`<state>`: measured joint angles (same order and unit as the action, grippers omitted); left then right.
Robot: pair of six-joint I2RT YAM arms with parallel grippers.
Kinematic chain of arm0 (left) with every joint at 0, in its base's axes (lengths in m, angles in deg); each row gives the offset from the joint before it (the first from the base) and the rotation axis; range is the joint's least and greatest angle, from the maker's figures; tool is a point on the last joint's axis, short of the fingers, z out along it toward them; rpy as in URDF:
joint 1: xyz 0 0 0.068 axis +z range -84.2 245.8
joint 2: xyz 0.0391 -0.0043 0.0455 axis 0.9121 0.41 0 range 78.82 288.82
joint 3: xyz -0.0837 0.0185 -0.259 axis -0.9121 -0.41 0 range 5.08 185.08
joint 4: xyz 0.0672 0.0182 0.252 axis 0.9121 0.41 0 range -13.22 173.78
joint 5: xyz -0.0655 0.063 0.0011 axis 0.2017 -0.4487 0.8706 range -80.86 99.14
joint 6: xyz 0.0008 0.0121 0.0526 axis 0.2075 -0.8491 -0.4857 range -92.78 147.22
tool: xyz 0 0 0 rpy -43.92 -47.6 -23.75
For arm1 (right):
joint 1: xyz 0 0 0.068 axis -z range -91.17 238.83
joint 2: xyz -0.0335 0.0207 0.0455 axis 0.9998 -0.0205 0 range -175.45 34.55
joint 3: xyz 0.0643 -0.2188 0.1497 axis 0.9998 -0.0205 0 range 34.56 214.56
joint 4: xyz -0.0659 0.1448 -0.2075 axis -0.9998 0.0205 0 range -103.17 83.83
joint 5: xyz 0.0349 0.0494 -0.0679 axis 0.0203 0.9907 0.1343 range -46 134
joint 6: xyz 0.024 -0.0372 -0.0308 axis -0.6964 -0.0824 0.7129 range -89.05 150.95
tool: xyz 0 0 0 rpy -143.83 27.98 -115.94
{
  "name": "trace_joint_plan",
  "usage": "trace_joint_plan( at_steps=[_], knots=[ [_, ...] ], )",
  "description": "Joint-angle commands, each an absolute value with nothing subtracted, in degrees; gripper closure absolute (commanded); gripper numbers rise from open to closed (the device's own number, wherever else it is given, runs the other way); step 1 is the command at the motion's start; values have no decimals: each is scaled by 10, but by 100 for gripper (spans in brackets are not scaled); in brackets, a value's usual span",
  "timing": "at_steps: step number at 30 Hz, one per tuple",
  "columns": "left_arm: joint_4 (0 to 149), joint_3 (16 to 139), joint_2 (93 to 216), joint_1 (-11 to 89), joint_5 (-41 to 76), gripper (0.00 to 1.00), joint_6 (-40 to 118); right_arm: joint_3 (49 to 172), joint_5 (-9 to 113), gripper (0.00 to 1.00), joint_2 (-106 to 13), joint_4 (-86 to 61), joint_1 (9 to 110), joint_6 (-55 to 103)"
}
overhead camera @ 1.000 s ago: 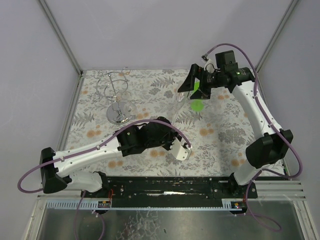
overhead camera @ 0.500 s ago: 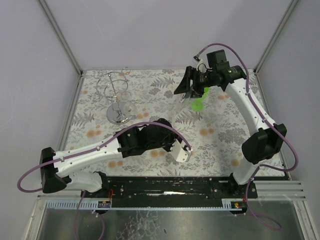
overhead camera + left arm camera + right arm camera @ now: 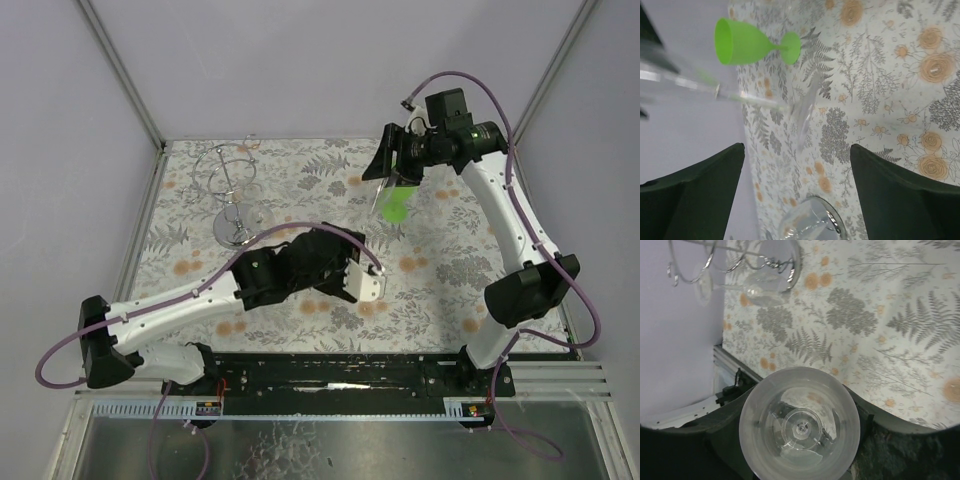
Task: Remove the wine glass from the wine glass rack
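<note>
The bench (image 3: pixel 300 180), covered in a fern-and-flower print, carries the wine glass rack (image 3: pixel 235 232), well left of the left end effector (image 3: pixel 368 285), and a green goblet (image 3: pixel 396 208) near the right end effector (image 3: pixel 388 180).

The goblet (image 3: pixel 747 44) is green, the wine glass (image 3: pixel 799 422) clear, the tablecloth (image 3: pixel 300 170) fern-patterned.

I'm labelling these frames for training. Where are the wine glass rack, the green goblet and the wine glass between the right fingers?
wine glass rack (image 3: pixel 237 233): top external view, on its round shiny base.
green goblet (image 3: pixel 742 41): left wrist view, on its bowl.
wine glass (image 3: pixel 799 427): right wrist view, inside its bowl.
</note>
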<state>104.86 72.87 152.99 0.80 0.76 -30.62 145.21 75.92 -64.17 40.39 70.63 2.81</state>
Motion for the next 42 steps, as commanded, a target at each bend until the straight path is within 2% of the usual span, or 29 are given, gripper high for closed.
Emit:
trace_joint_plan(
  at_steps=[1, 9, 16, 24, 31, 38, 42],
  knots=[
    [1013, 765, 1508, 58, 23, 14, -191, 1485, 695, 75, -622, 447, 737, 68],
    [1035, 775, 1498, 125, 73, 14, -100, 1470, 567, 76, -598, 457, 772, 104],
    [1036, 784, 1506, 149, 98, 14, -84, 1379, 413, 76, -551, 395, 780, 107],
    [1048, 816, 1527, 170, 115, 14, -66, 1188, 263, 78, -476, 208, 780, 98],
    [1060, 828, 1530, 186, 124, 14, -59, 1042, 158, 75, -419, 41, 780, 103],
    [1070, 837, 1536, 192, 130, 15, -57, 891, 90, 76, -374, -154, 779, 119],
    [1076, 847, 1542, 194, 129, 15, -57, 858, 83, 77, -371, -201, 776, 121]
  ],
)
